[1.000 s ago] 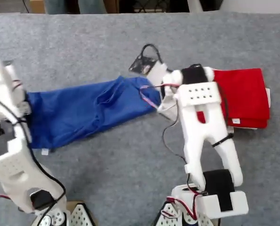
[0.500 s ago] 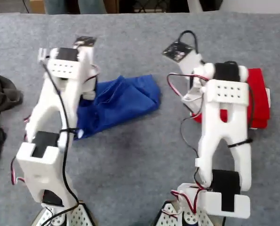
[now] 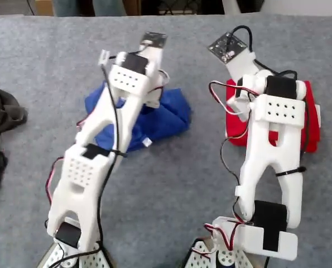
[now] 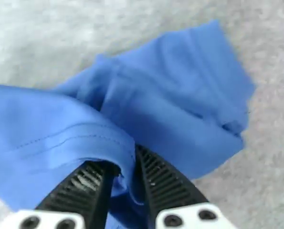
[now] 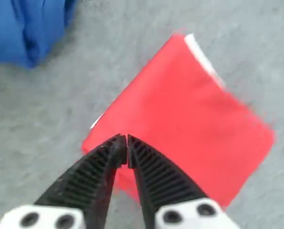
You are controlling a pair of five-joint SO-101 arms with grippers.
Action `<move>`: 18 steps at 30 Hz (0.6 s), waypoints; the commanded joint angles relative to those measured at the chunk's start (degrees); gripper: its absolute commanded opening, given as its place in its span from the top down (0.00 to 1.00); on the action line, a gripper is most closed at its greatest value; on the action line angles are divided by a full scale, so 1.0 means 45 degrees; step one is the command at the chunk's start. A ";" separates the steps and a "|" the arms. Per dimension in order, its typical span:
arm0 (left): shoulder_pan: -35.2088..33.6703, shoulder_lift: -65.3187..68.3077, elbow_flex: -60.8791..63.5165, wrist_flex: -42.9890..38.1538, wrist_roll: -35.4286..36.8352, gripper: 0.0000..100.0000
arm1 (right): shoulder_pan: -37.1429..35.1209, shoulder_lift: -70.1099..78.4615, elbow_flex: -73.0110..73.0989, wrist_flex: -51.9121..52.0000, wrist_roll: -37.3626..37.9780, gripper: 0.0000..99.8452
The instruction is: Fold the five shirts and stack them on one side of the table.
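**The blue shirt might slip and bunch up**

A heap of dark clothes waits at the left edge of the table. The left gripper pinches a fold of the blue shirt, which lies in a lump around the middle of the table, a bit toward the far edge. I think the thin fold could slide out of those jaws. Then the shirt would drop crooked, not flat. The two arms are near each other, so they might bump.

The right gripper hangs over the folded red shirt with its jaws pressed together and nothing between them. If it dips, it could shove the red shirt. That shirt sits close to the right edge, with little room past it. There is lots of bare table along the far edge and between the arms at the near edge.
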 commanded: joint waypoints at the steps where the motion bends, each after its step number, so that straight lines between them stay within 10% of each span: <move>1: 0.0400 0.0723 -0.2139 0.0078 0.0098 0.97 | 0.0117 -0.0479 0.0010 -0.0606 0.0371 0.99; 18: 0.1748 0.2442 -0.5675 0.1563 0.0313 0.97 | 0.1192 -0.0498 -0.0420 -0.1114 0.0781 0.99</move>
